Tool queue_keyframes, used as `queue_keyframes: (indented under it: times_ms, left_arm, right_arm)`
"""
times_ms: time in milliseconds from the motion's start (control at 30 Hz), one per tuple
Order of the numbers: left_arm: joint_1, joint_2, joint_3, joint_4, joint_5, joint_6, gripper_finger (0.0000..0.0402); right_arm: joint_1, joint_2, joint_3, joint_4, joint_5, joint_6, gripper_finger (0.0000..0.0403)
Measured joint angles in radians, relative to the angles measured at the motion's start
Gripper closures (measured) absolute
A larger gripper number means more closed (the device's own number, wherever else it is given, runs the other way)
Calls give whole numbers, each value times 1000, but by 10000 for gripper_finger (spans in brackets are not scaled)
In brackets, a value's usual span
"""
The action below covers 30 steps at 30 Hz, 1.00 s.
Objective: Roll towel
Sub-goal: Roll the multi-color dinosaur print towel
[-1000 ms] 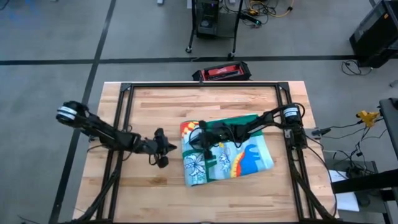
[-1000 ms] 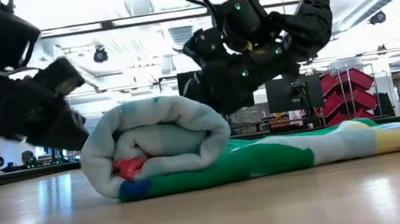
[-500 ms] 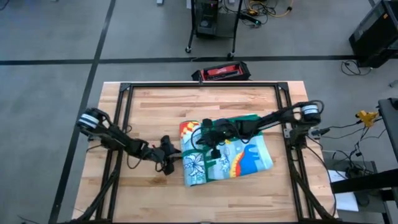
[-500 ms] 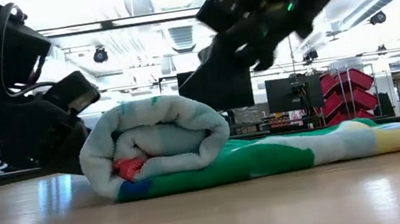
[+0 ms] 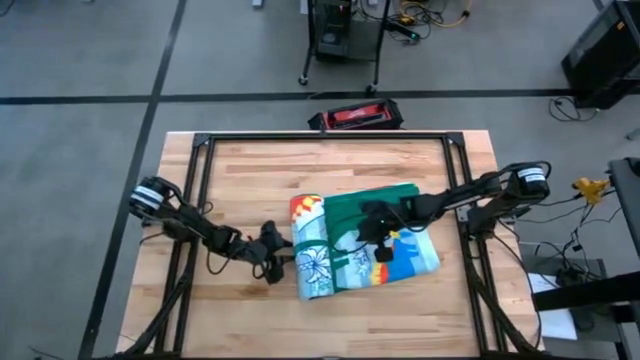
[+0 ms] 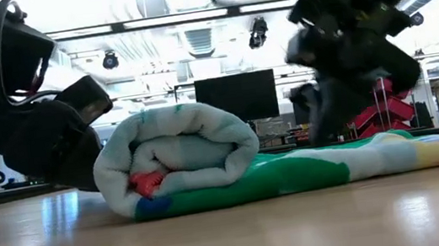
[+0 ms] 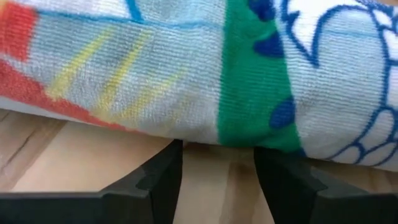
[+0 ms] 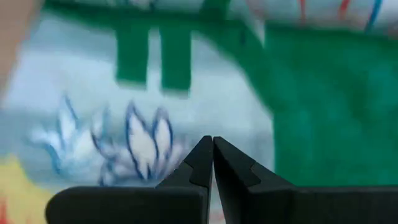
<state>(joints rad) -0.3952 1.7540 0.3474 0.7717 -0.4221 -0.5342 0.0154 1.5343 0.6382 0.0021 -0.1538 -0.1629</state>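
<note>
Towel (image 5: pixel 350 245) roll unchanged; left pincer (image 5: pixel 281 262), fingers now apart, has reached its edge, while right pincer (image 5: pixel 383 247), pressed together, has withdrawn rightward.

- This is a robotics lab or workshop with a grey concrete floor (image 5: pixel 80 60) marked by dark tape lines (image 5: pixel 250 97).
- A butcher-block wooden table (image 5: pixel 250 170) stands inside a black metal frame (image 5: pixel 200 150).
- An equipment cart (image 5: pixel 345 35) with loose cables sits behind it.
- The low view shows bright ceiling lighting, a dark monitor (image 6: pixel 236 97) and stacked red storage bins (image 6: pixel 386 94) in the background.
</note>
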Motion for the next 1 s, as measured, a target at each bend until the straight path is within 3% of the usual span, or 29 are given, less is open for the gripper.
queue_keyframes:
  times_ms: [200,367,600,1000]
  left_arm:
    - [-25,8,5,-2,-36,0,230]
    - [-30,-8,-4,-16,-42,1,218]
    - [-40,-3,-6,-23,-58,118,183]
    - [-41,5,-13,-23,-87,121,156]
  right_arm:
    - [0,-20,-13,-36,11,13,377]
    - [-3,-35,5,-5,32,7,316]
    - [-3,25,-7,61,51,4,230]
    - [-12,16,-5,78,76,5,136]
